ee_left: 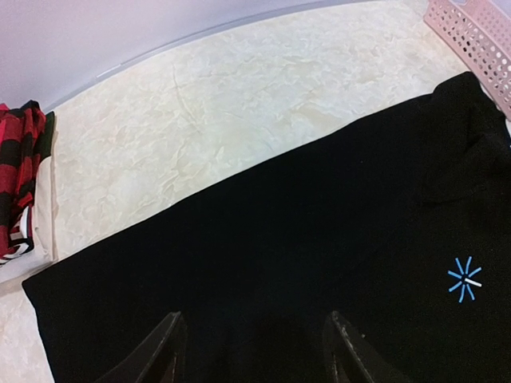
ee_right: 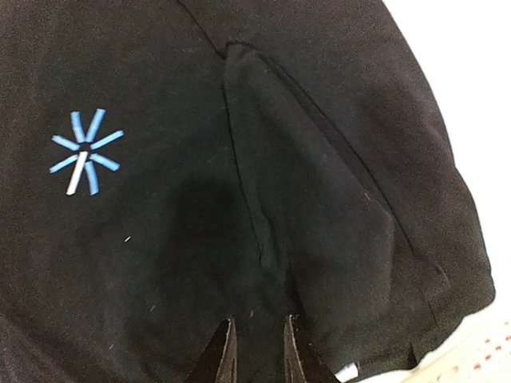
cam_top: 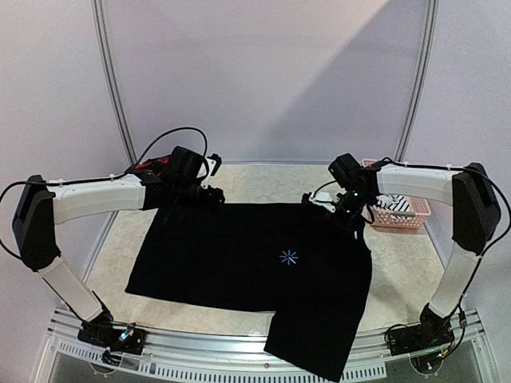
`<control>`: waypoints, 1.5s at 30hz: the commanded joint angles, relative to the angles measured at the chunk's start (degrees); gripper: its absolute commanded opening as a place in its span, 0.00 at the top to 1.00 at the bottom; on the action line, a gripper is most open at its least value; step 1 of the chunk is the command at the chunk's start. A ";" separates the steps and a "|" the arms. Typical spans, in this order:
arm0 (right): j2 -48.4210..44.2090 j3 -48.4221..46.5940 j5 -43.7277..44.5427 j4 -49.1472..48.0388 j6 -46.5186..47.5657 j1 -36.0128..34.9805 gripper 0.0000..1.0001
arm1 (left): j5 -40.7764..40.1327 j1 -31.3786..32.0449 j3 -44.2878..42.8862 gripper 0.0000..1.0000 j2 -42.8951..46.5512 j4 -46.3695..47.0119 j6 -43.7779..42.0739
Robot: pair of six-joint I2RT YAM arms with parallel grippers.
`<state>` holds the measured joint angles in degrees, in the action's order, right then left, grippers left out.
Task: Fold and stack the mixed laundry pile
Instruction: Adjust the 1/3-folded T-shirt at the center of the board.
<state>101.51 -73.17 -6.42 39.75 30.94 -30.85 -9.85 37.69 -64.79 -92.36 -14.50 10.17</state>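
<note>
- T-shirt: black, spread flat on the table; blue star mark near its middle; one near corner overhangs the table's front edge.
- Left gripper: jaws wide apart, holding nothing, well above the T-shirt's far left part.
- Right gripper: fingers a narrow gap apart at a raised fold of the T-shirt; cannot tell whether cloth is pinched.
- Plaid piece: red-and-black, far left, beside the T-shirt.
- Basket: pink, far right.

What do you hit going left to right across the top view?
red plaid piece → left claw → blue star logo on the black T-shirt → right claw → pink basket
</note>
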 commanded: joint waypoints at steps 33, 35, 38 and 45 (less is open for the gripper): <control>14.84 -8.13 2.38 -0.28 0.91 -0.45 0.94 | 1.67 -0.34 -2.27 0.40 -0.19 -2.37 -0.32; 13.86 -8.21 2.37 0.08 0.63 -0.52 1.00 | 1.67 -0.34 -2.27 0.40 -0.12 -2.37 -0.33; 12.47 -8.31 2.31 1.41 -0.14 -0.89 1.00 | 1.69 -0.34 -2.27 0.40 -0.10 -2.45 -0.40; 5.76 -6.89 1.71 6.51 -1.50 -5.07 1.00 | 1.55 -0.34 -2.35 0.40 0.16 -2.41 -0.51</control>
<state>112.97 -80.18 -4.45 42.35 30.92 -32.86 -8.36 37.69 -65.63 -92.36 -15.79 10.13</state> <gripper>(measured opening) 0.008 0.600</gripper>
